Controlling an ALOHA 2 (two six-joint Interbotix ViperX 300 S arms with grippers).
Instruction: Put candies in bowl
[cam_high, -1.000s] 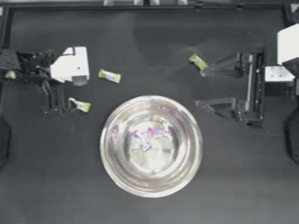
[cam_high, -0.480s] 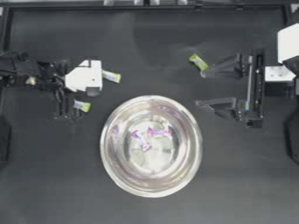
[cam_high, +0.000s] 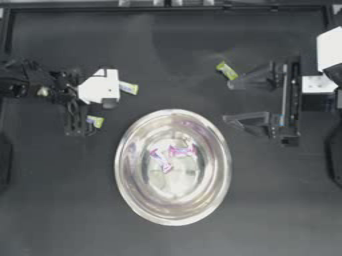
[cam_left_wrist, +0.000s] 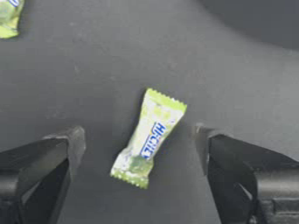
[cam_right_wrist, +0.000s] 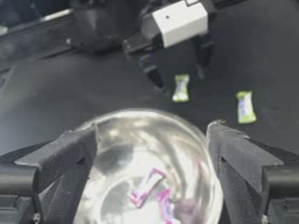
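Observation:
The silver bowl (cam_high: 140, 200) (cam_right_wrist: 116, 127) sits mid-table with two pink-purple candies (cam_high: 180, 150) (cam_right_wrist: 146, 186) inside. Left of its far rim lies a yellow-green candy (cam_high: 97, 121) (cam_left_wrist: 149, 138) (cam_right_wrist: 181, 87), flat on the table. My left gripper (cam_high: 88, 121) (cam_left_wrist: 137, 162) is open, with one jaw on each side of that candy and neither touching it. A second yellow-green candy (cam_high: 128, 88) (cam_left_wrist: 8, 17) (cam_right_wrist: 245, 107) lies just beyond the left wrist. The third yellow-green candy (cam_high: 227, 71) lies near my right gripper (cam_high: 234, 101) (cam_right_wrist: 151, 131), which stands open and empty to the right of the bowl.
Raised dark table edges run along the top and sides. The bowl's rim is close to the candy under the left gripper. Bare table lies below and to both sides of the bowl.
The left arm has moved right and toward the bowl, bringing its open jaws over the candy beside the rim. The candies, bowl and right arm have not moved.

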